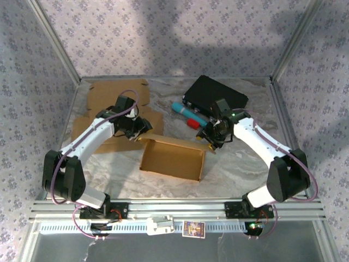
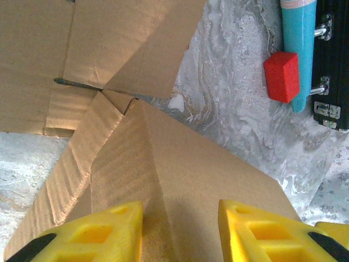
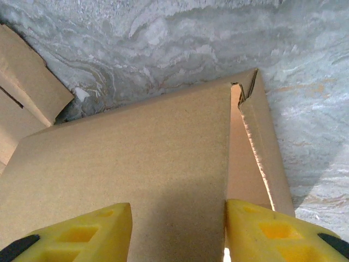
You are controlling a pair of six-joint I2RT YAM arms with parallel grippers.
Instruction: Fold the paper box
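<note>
Yellow fingers [image 2: 112,232] of the left arm [image 1: 92,136], nearest the lens in the left wrist view, stand apart over a creased cardboard panel. The left jaws are partly open; the crease lies between them and, so far as can be seen, is not pinched. In the right wrist view the yellow fingers [image 3: 73,234] of the right arm [image 1: 262,144] likewise straddle an upright wall beside its corner. The right jaws are also partly open, with no clamp evident.

The paper box [image 1: 173,158] sits at the middle of the counter [image 1: 240,169], toward the near edge. It is a half-erected open tray with its walls raised; the left jaws are at its far-left corner and the right jaws at its far-right corner. A flat cardboard sheet [image 1: 112,101] lies toward the counter's far-left corner and appears separate from the tray, though the left arm partly hides where they meet. A black case [image 1: 215,94], a teal tube [image 1: 184,111] and a red block [image 1: 192,123] lie toward the far edge, right of centre, apart from the box.

Step in hand, as judged: setting the two far corners, one arm at each end of the far wall. Next move, as judged: the left jaws open wider without dragging the tray or flattening the raised walls.
</note>
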